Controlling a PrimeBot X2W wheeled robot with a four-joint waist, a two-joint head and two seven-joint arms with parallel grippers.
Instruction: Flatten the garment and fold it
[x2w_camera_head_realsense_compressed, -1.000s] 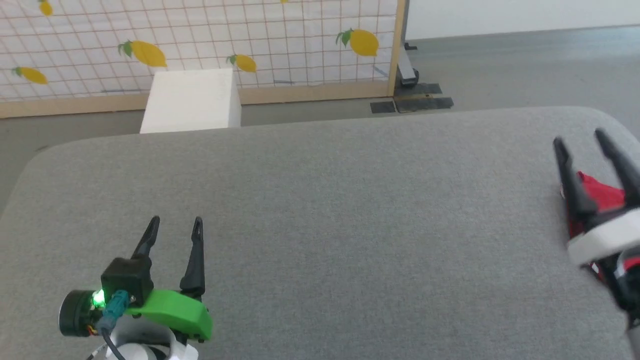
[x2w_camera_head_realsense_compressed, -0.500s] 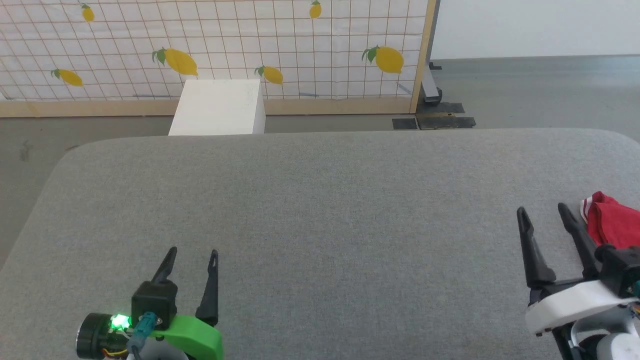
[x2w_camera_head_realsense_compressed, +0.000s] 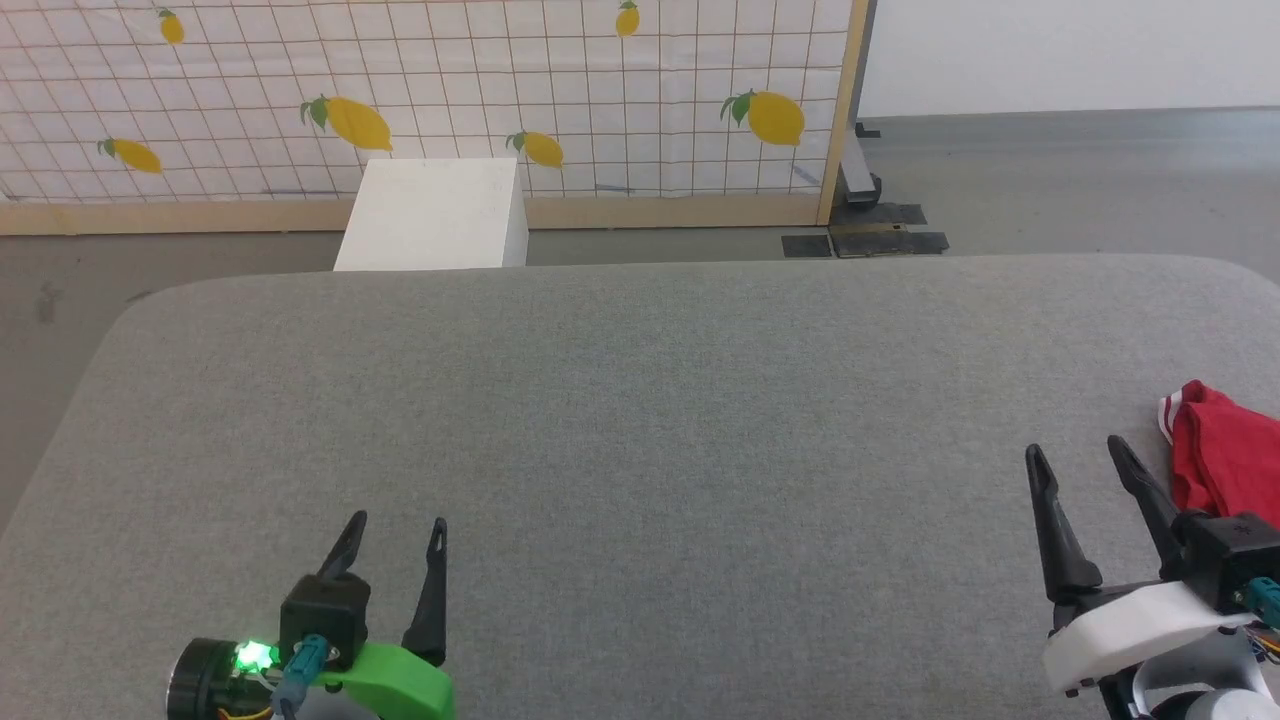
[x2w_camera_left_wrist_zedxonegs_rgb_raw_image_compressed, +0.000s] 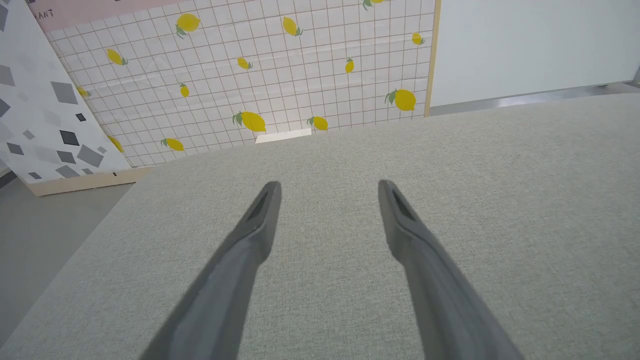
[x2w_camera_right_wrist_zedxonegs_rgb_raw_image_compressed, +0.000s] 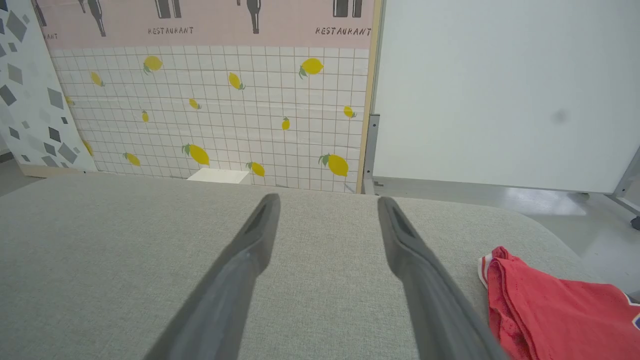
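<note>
**Red shirt is lying folded at the right edge, both pincers are standing open**

The garment (x2w_camera_head_realsense_compressed: 1225, 460) is lying in a folded bundle on the grey tabletop (x2w_camera_head_realsense_compressed: 640, 400), close to its right edge. Its red cloth is looking soft and thin, with many small folds. At the far end of the bundle a striped trim (x2w_camera_head_realsense_compressed: 1168, 415) in red and white is curling upward. The rest of the shirt is running out of the head view on the right.

The right pincer (x2w_camera_head_realsense_compressed: 1073, 448) is hovering just beside the garment, on its left. Its two long, dark, pointed fingers are standing wide apart and are holding nothing. The nearer finger is not touching the cloth.

The left pincer (x2w_camera_head_realsense_compressed: 398, 524) is staying well apart from the shirt, over the near left part of the tabletop. Its fingers are also spread wide with nothing between them.

The tabletop is wearing a rough woven textile and has rounded corners. Behind it a plain white box (x2w_camera_head_realsense_compressed: 435, 215) is standing on the grey floor (x2w_camera_head_realsense_compressed: 1050, 180). Further back, a panel (x2w_camera_head_realsense_compressed: 500, 90) with a fine grid and yellow lemons is sitting in a pale wooden frame.
</note>
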